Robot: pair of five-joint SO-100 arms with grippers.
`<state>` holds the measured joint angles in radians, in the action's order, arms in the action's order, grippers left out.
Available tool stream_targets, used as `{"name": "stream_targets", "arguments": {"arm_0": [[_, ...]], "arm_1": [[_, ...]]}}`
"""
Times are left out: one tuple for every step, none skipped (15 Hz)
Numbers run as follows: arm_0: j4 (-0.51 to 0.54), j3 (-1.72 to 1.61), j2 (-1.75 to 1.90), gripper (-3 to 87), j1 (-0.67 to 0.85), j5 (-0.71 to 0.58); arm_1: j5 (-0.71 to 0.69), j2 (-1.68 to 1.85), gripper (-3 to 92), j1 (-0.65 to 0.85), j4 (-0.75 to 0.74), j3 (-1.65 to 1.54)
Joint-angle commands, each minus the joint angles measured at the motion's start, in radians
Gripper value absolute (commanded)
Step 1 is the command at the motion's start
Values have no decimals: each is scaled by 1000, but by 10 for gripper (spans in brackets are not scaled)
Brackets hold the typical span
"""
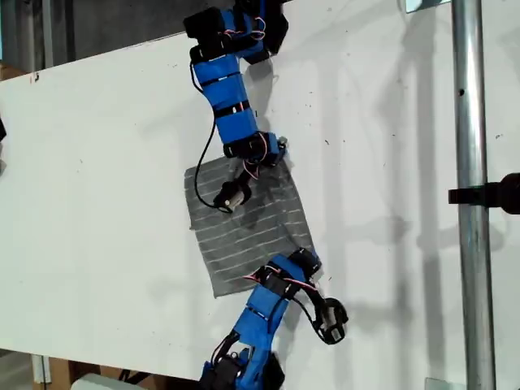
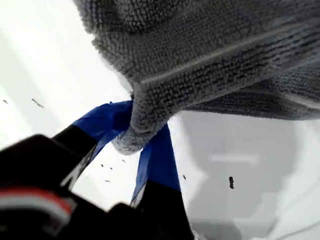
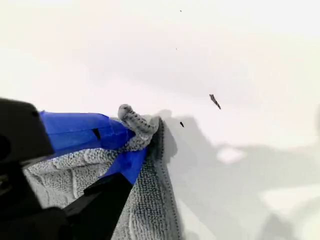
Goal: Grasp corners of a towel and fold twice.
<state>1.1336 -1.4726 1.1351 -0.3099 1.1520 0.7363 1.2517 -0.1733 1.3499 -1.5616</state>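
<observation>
The white table [image 1: 106, 179] is the biggest thing seen, and a shiny metal pole [image 1: 471, 162] runs up and down near the exterior view's right. The towel [image 1: 244, 227] is spread out flat near the middle of the table. It is turned a little (like a tipped square), and its slightly longer side runs from the top of the exterior view down toward the bottom. Its pale stripes run across it and rise a bit toward the exterior view's right. The second arm [image 1: 231, 97] comes in from the top of the exterior view and is bent down to the towel's top right corner. The first arm [image 1: 264, 313] comes up from the bottom of the exterior view and is bent over the towel's bottom right corner. My first gripper [image 2: 137, 135] is closed tight on one corner [image 2: 131, 142], which is squeezed into a small lump between the blue jaws, with the cloth raised off the table behind it. My second gripper [image 3: 132, 135] is closed tight on the other corner [image 3: 131, 116], whose rolled edge sticks out past the blue jaws while the cloth lies under the gripper on the table.
</observation>
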Motion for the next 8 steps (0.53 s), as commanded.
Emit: {"name": "stream_targets", "arguments": {"arm_0": [[38,49,190,-28,-41,-201],[48,80,245,-28,-78,-311],[103,138,261,-28,-118,-394],[169,198,249,-28,-146,-433],[192,215,242,-28,-158,-439],[192,213,242,-28,-155,-423],[192,212,242,-28,-135,-403],[219,207,247,-28,-95,-357]], "arm_1": [[8,190,-2,-92,43,61],[3,233,-2,-166,63,95],[-5,245,-2,-241,80,137],[-5,245,-2,-302,89,175],[-5,245,-2,-337,89,199],[-5,249,-2,-341,91,206],[-5,261,-2,-311,92,196],[3,276,-2,-244,94,176]]}}
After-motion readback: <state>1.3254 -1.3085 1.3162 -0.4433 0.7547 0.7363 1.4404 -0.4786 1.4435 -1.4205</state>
